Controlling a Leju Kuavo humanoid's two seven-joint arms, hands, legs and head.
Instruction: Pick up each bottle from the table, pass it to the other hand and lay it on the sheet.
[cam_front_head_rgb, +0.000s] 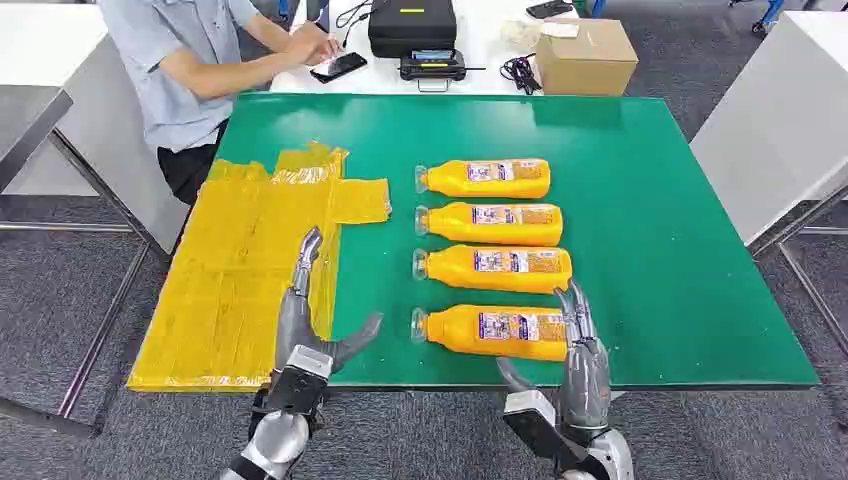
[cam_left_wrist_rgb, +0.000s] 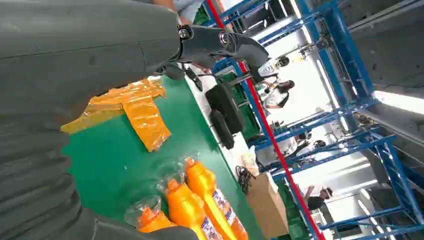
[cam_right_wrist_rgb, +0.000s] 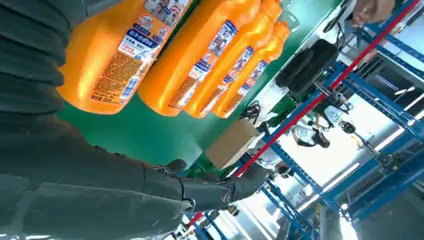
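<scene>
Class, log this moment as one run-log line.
bottles: four on table, none on sheet | right hand: open, at nearest bottle | left hand: open, over sheet edge

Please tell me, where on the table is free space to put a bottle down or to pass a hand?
The yellow sheet is bare. Bare green table lies right of the four bottles, up to the cardboard box. A free strip separates sheet and caps. The bottle row itself is crowded; the right robot hand is at the nearest bottle.

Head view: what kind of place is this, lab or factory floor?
Likely a robotics test lab or workshop. A green table holds four staged orange bottles beside a yellow sheet, a seated person works at a white desk with a black case, and blue metal racking stands behind.
</scene>
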